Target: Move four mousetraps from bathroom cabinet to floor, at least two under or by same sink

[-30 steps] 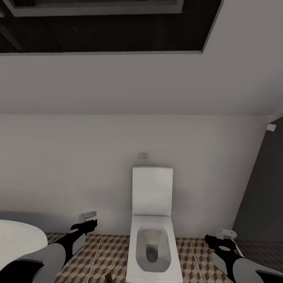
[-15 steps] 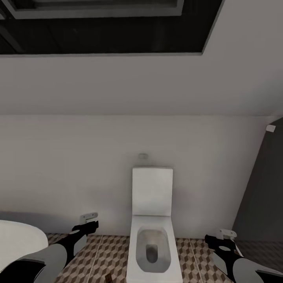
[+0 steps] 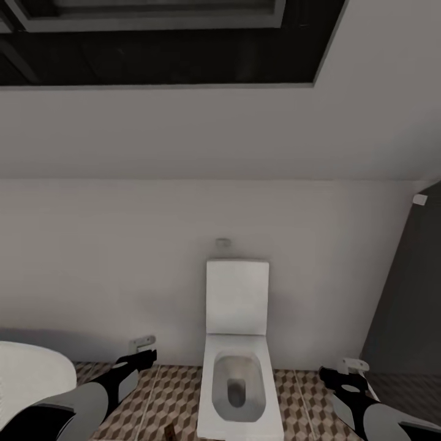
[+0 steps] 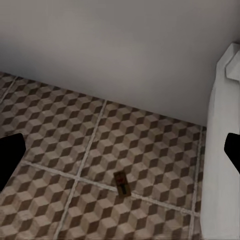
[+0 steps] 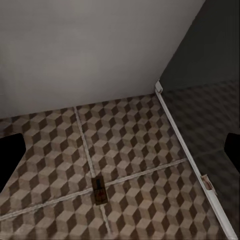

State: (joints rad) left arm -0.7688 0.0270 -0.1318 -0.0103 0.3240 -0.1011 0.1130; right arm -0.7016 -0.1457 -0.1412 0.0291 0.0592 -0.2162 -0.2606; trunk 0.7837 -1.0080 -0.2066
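One mousetrap [image 4: 121, 183], a small tan board with dark metal, lies flat on the cube-patterned bathroom floor [image 4: 60, 130] beside the white toilet. My left gripper [image 4: 120, 155] hangs open above it, empty. A second mousetrap [image 5: 98, 190] rests on a grout line of the tiles, under my open, empty right gripper [image 5: 120, 155]. In the head view my left gripper [image 3: 146, 356] and right gripper [image 3: 329, 373] flank the toilet, and a brown sliver of a mousetrap [image 3: 168, 434] shows at the bottom edge. The cabinet and the sink are out of view.
The white toilet [image 3: 236, 367] stands against the wall straight ahead. A white bathtub rim [image 3: 30, 367] curves in at lower left. A dark glass panel stands at right, with a pale strip along its foot and the floor showing darker through it.
My left gripper has edged a little to the right and lower in the head view. The right arm and the toilet hold their places.
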